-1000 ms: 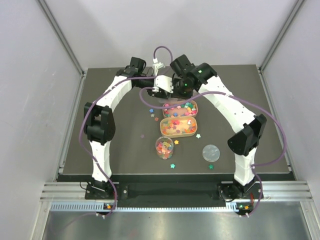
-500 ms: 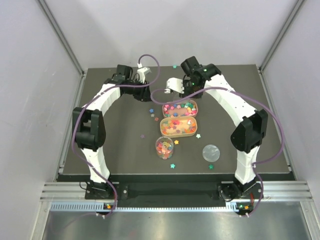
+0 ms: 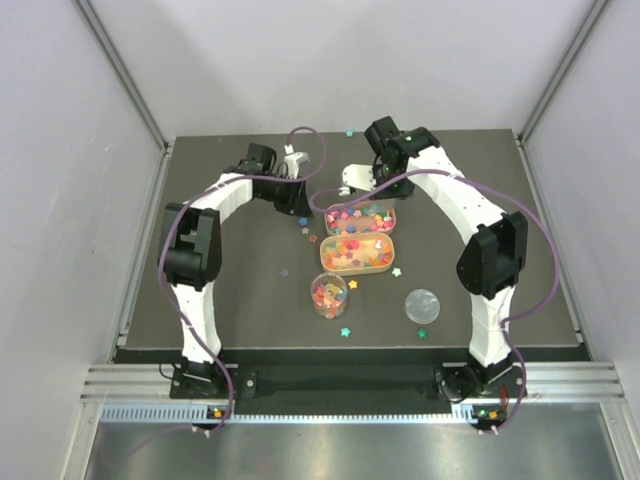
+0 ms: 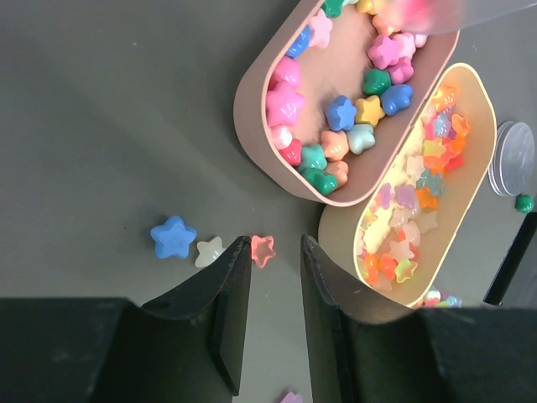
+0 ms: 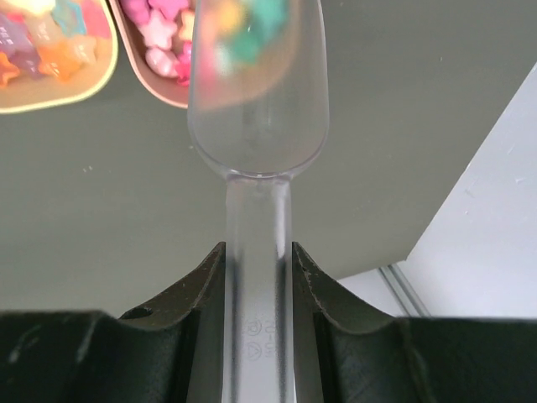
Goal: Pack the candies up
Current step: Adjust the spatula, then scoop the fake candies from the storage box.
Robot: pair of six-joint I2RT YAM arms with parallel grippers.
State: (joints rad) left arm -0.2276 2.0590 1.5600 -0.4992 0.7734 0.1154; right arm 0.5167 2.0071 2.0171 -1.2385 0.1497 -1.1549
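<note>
Star candies fill a pink tray (image 3: 372,229) and an orange tray (image 3: 356,267). The clear round jar (image 3: 329,294) in front of them holds more. Loose stars lie left of the trays; the left wrist view shows a blue one (image 4: 173,237), a white one (image 4: 209,250) and a pink one (image 4: 263,249). My left gripper (image 3: 297,200) (image 4: 275,248) is open and low over the mat, with the pink star just beyond its tips. My right gripper (image 3: 375,168) (image 5: 258,252) is shut on the handle of a clear scoop (image 5: 256,84) (image 3: 355,178). Blurred coloured candies show in the scoop's bowl, above the pink tray's far end.
The jar's clear lid (image 3: 422,305) lies on the mat to the right of the jar. More loose stars lie scattered at the front (image 3: 345,331), beside the orange tray (image 3: 396,271) and at the back edge (image 3: 349,132). Grey walls enclose the mat.
My left gripper pulled back to the left, then swung down beside the loose stars left of the trays. My right gripper carried the scoop a little right, to over the pink tray's far end.
</note>
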